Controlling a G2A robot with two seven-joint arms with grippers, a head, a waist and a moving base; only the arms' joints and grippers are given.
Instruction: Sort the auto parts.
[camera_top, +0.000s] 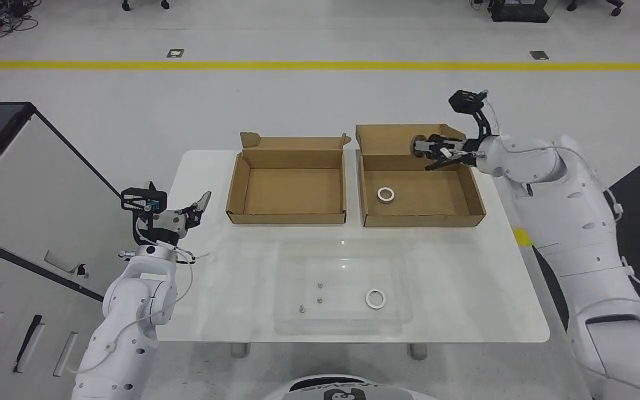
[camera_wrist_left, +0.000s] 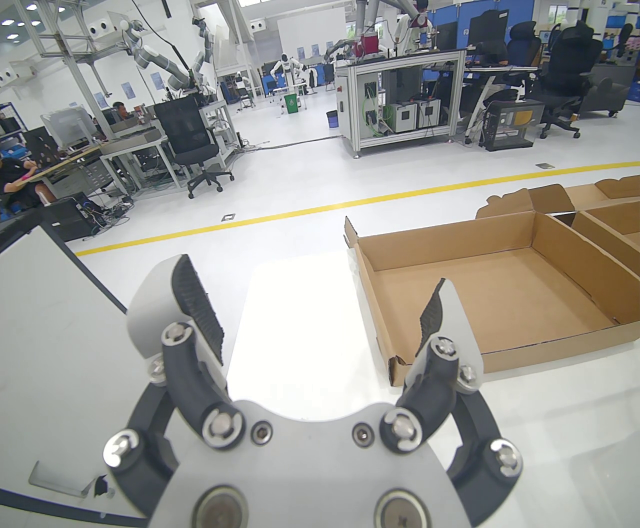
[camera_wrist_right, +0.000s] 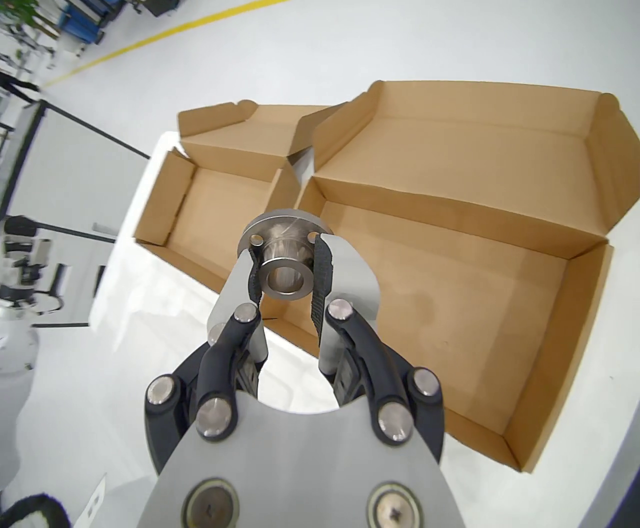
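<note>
the right tool (camera_wrist_right: 285, 285) pinches a metal flanged bushing (camera_wrist_right: 281, 252) by its neck, above the far end of the right cardboard box (camera_top: 440, 200), where a white ring (camera_top: 386, 194) lies. to do this well, i judge it should lower the bushing near the box floor, away from the ring, before letting go. the left tool (camera_wrist_left: 312, 275) is spread wide, holding nothing, at the surface's (camera_top: 480, 290) left edge. the small bits (camera_top: 318, 292) in the clear tray (camera_top: 340, 275) are too tiny to name, and the bushing's height is hard to tell.
</note>
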